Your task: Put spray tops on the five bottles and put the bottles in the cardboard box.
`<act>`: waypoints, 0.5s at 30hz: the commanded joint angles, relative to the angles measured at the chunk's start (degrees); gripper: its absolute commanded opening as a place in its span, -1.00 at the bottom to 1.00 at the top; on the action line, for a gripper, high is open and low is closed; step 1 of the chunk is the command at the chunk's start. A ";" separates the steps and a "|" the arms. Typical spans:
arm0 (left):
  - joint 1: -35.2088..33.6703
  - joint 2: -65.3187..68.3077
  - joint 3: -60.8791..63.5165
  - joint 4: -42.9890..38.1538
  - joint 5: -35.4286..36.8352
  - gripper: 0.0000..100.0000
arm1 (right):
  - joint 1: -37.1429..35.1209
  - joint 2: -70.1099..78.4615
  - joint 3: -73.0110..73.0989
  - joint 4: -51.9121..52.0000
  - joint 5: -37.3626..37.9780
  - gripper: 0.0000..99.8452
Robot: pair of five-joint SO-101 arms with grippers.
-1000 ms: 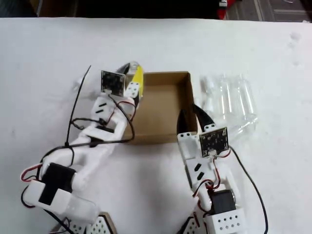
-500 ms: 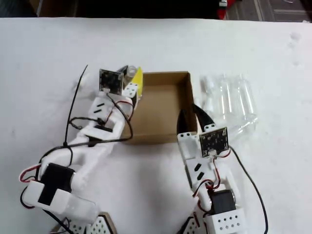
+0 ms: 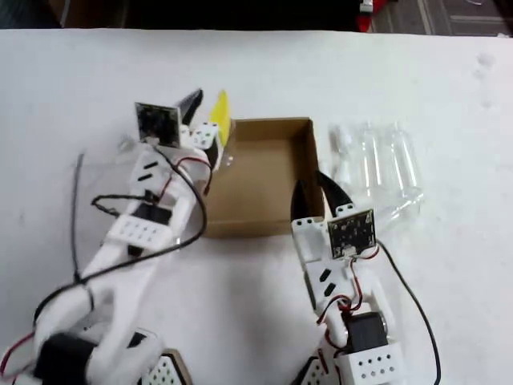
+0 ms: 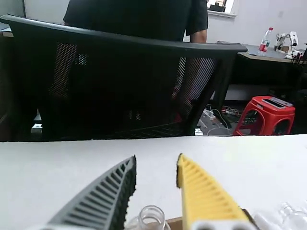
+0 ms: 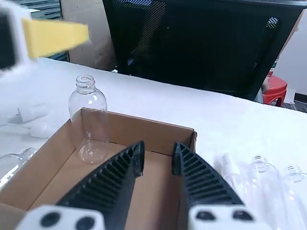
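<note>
A clear bottle (image 5: pixel 89 120) with no spray top stands upright in the far left corner of the cardboard box (image 3: pixel 260 180). Its open neck (image 4: pixel 152 215) sits just below my left gripper (image 3: pixel 207 106), which hangs open above that corner with nothing between its grey and yellow fingers. My right gripper (image 3: pixel 317 191) is open over the box's right wall (image 5: pixel 144 134), black fingers a little apart and holding nothing. Several more clear bottles (image 3: pixel 385 160) lie on the table right of the box, also without tops.
White spray tops (image 5: pixel 37 125) lie on the table left of the box, and another (image 5: pixel 228 165) lies among the bottles on the right. A black mesh chair (image 4: pixel 144 81) stands beyond the table's far edge. The white table (image 3: pixel 256 72) is bare behind the box.
My left gripper has let go of the bottle, leaving it standing in the box corner, and the left arm has risen and drawn back to the left. The right arm has not moved.
</note>
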State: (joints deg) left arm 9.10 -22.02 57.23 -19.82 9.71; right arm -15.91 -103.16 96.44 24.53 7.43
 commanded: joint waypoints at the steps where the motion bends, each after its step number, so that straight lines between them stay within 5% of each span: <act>1: -0.92 -13.85 -6.15 19.08 4.48 -0.73 | 0.48 -0.04 0.44 -1.89 0.70 -0.82; 9: -7.87 -19.82 -23.30 61.54 5.36 -0.73 | 1.63 -0.04 0.44 -2.51 0.70 -0.82; 15: -11.38 -6.90 -32.09 77.80 1.67 -0.73 | 1.63 -0.04 0.44 -2.33 0.70 -0.82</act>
State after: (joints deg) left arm 0.31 -36.35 32.44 49.36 14.29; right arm -14.77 -103.16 96.44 24.53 7.43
